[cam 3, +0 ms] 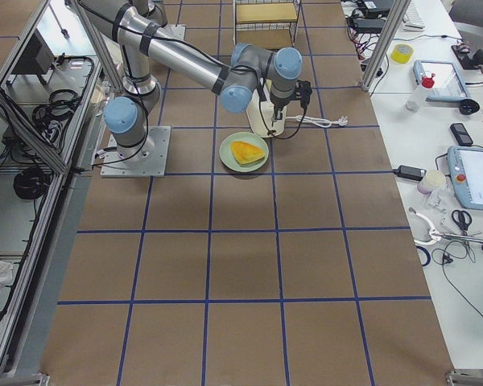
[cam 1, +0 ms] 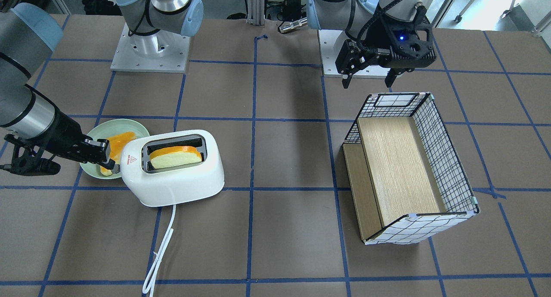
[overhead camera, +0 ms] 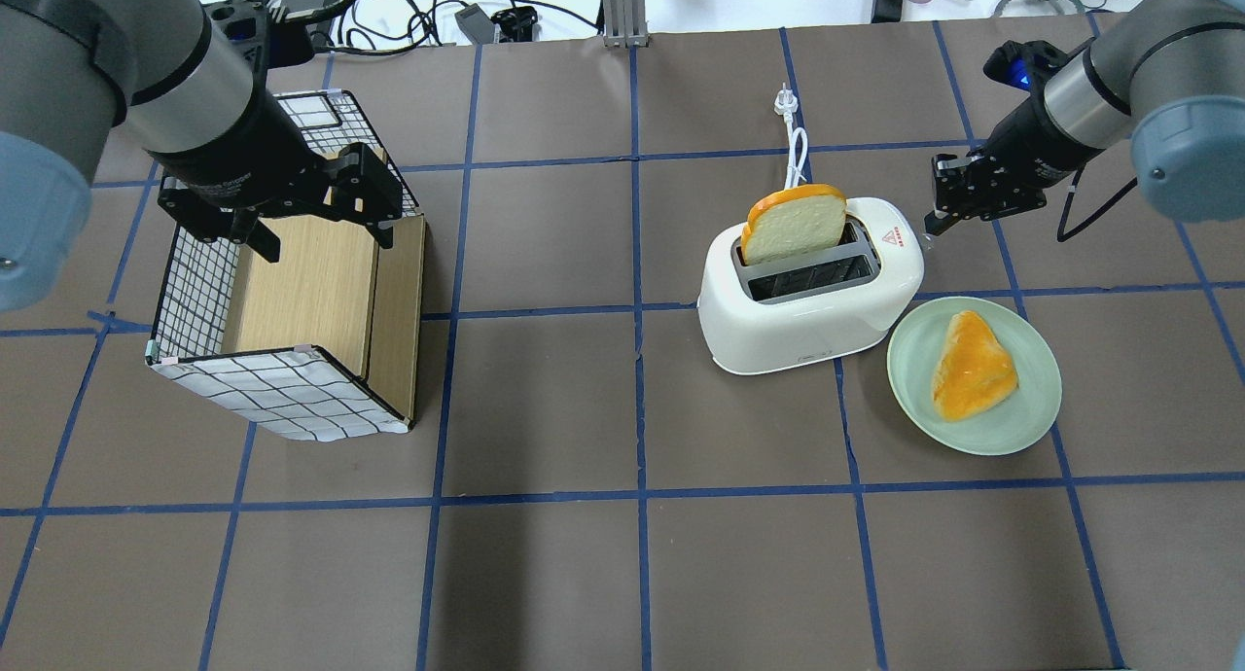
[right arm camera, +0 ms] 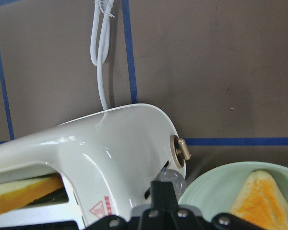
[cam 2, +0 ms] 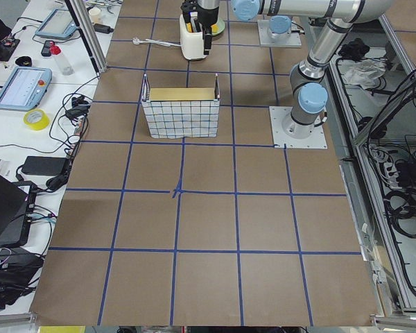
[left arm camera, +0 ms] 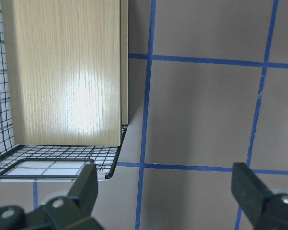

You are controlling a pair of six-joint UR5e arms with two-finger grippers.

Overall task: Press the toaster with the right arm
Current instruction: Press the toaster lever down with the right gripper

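Brown taped table (overhead camera: pixel 545 399), toaster (overhead camera: pixel 807 292) end touching right jaws pinched together, left jaws wide.

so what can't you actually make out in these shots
Whether the toaster is being pressed: right wrist view, the right arm's jaws block the contact spot.
Plate: front view, partly behind the right arm and toaster.
Red label wording: too small in every view.
Basket: left wrist view, cut off by the top and left edges.
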